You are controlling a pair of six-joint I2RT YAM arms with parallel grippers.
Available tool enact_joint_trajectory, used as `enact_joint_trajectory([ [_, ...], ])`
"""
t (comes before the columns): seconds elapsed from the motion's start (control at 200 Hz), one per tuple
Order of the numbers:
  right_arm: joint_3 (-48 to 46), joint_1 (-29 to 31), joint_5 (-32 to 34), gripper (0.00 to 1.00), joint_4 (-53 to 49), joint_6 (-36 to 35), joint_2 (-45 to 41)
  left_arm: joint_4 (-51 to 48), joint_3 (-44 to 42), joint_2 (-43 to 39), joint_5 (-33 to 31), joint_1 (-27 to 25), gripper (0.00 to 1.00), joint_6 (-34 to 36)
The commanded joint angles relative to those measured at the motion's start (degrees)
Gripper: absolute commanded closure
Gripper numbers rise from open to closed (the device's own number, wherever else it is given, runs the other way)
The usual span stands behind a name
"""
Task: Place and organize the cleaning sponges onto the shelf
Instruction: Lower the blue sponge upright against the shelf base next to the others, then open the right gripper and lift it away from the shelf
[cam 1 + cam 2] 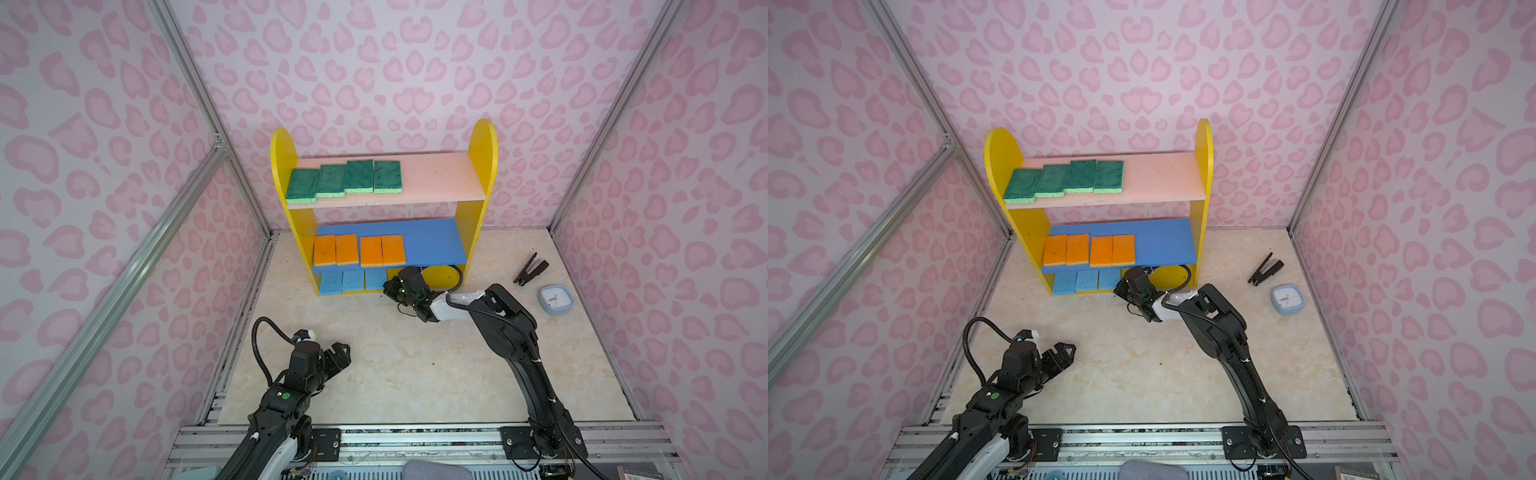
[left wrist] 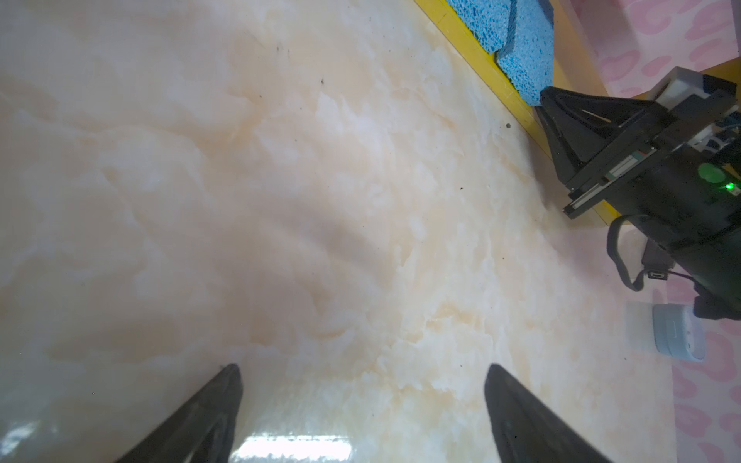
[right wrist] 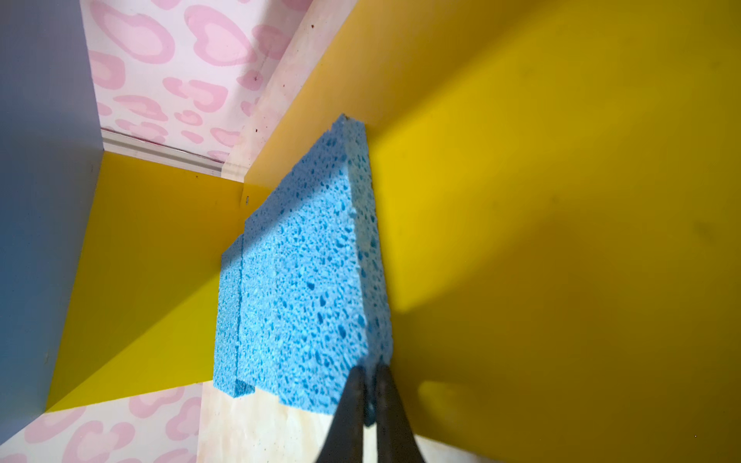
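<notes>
The shelf (image 1: 482,158) (image 1: 1204,158) stands against the back wall in both top views. Several green sponges (image 1: 345,178) lie in a row on its pink upper board, and several orange sponges (image 1: 359,249) on the blue middle board. Three light blue sponges (image 1: 351,280) (image 1: 1086,280) lie side by side on the yellow bottom. My right gripper (image 1: 388,286) (image 3: 369,368) reaches into the bottom level, shut on the near corner of the rightmost blue sponge (image 3: 304,280) (image 2: 525,52). My left gripper (image 1: 343,353) (image 2: 363,366) hovers open over bare floor, holding nothing.
A black stapler (image 1: 531,269) and a light-blue square clock (image 1: 556,299) lie on the marble floor right of the shelf. The right half of each shelf board is bare. Patterned walls close in three sides.
</notes>
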Motion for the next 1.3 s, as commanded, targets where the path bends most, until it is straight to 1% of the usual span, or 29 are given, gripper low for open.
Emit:
enact_joint_trajectory([
  [0.0, -0.2, -0.1, 1.1, 0.90, -0.1, -0.6, -0.3, -0.3, 1.0, 0.2, -0.3, 0.1, 0.04, 0.7],
  [0.215, 0.9, 0.3, 0.2, 0.89, 0.0, -0.5, 0.4, -0.3, 1.0, 0.2, -0.3, 0.0, 0.05, 0.6],
  [0.32, 1.2, 0.4, 0.2, 0.86, 0.1, -0.4, 0.7, -0.3, 1.2, 0.3, -0.1, 0.1, 0.04, 0.9],
  [0.355, 1.3, 0.3, 0.2, 0.83, 0.0, -0.4, 0.7, -0.4, 1.4, 0.3, 0.0, 0.1, 0.05, 1.0],
  [0.44, 1.2, 0.4, 0.3, 0.71, -0.1, -0.5, 0.5, -0.6, 1.7, 0.3, 0.1, 0.1, 0.04, 1.1],
  [0.585, 0.8, 0.4, 0.8, 0.55, -0.9, -1.3, -0.3, -0.7, 1.8, 0.2, 0.5, 0.1, 0.04, 1.1],
  [0.715, -1.5, 0.4, 1.1, 0.46, 0.1, -1.6, -0.7, -1.4, 2.1, -0.6, 0.6, 0.1, 0.04, 1.4],
  [0.73, -1.8, 0.4, 1.2, 0.45, 0.2, -1.6, -2.1, -1.6, 2.2, -0.8, 0.6, 0.1, 0.04, 1.4],
  [0.81, -3.7, 0.6, 1.6, 0.42, 1.2, -2.4, -3.7, -3.4, 2.9, -2.0, 0.4, 0.1, 0.04, 1.6],
  [0.915, -6.7, 1.1, 2.6, 0.32, 2.9, -4.1, -6.1, -7.1, 4.9, -4.2, 0.1, 0.1, 0.04, 2.3],
  [1.01, -9.4, 1.6, 3.2, 0.22, 4.4, -5.8, -8.4, -8.0, 4.8, -5.9, 1.3, 0.1, 0.03, 0.8],
  [1.115, -12.9, 1.7, 4.1, 0.16, 6.0, -6.9, -11.0, -9.5, 5.5, -6.8, 0.9, 0.1, 0.03, 0.0],
  [1.3, -18.2, 1.7, 4.3, 0.12, 7.9, -8.7, -15.3, -12.8, 9.9, -5.9, -1.1, 0.1, 0.03, 0.2],
])
